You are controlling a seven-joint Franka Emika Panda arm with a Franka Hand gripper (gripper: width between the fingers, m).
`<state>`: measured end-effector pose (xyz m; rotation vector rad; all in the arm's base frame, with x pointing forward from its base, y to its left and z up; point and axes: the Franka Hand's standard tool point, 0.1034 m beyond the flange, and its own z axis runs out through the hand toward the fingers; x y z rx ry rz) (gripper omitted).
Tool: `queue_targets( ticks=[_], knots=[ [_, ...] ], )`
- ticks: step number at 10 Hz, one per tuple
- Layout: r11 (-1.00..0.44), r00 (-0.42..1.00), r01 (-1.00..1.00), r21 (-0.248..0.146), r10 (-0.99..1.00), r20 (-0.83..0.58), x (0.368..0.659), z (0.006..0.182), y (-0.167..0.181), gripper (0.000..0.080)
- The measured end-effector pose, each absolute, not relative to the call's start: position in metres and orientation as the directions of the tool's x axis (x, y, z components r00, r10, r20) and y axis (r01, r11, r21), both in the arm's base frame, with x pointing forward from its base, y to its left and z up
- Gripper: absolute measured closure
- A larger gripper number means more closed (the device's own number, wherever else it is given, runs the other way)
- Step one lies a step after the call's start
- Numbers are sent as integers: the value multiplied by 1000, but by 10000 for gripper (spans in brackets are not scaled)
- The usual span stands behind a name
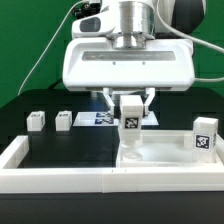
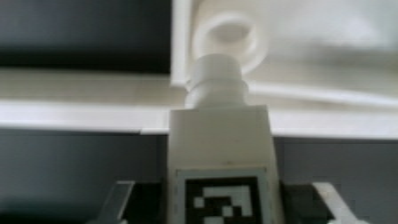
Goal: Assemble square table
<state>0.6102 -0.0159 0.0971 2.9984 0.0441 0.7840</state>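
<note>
Gripping a white table leg (image 1: 130, 120) by its square tagged body, the gripper (image 1: 130, 104) is holding it upright, with both fingers (image 2: 121, 203) closed against opposite faces of that body. The leg's narrower round stem (image 2: 214, 80) is pointing away from the fingers toward a round hole (image 2: 228, 35) in a corner of the square tabletop (image 1: 170, 165). The wrist view is too blurred to show whether the stem's tip is already entering the hole. The stem is also appearing to lean slightly off the hole's centre, and that is where I judge the main risk to be lying. A tip catching on the hole's edge could be shoving the light tabletop across the black worktop (image 1: 70, 145), or starting the thread crooked. Any twisting could also be letting the smooth plastic body slip between the fingers. The leg is showing a black-and-white tag on the face between the fingers, below which it is narrowing to the plain stem. Directly below the fingers, the tabletop is lying as a white tray with a raised rim, close against the low white wall (image 1: 20, 160), which may be helping to brace it. A second leg (image 1: 205, 135) is standing upright on it, well off to the exterior view's right of the fingers. Two more legs (image 1: 36, 120) (image 1: 64, 119) are sitting loose on the worktop to the exterior view's left of the fingers. The marker board (image 1: 98, 118) is lying just behind the fingers.
</note>
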Motion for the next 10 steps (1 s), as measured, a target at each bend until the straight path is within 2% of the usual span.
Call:
queue_targets(
  ticks=[4,10],
  knots=[
    [-999,881,27,39,42,471,609,93,-9,511],
    [-998,882,33,49,52,468,604,76,-6,511]
  ],
)
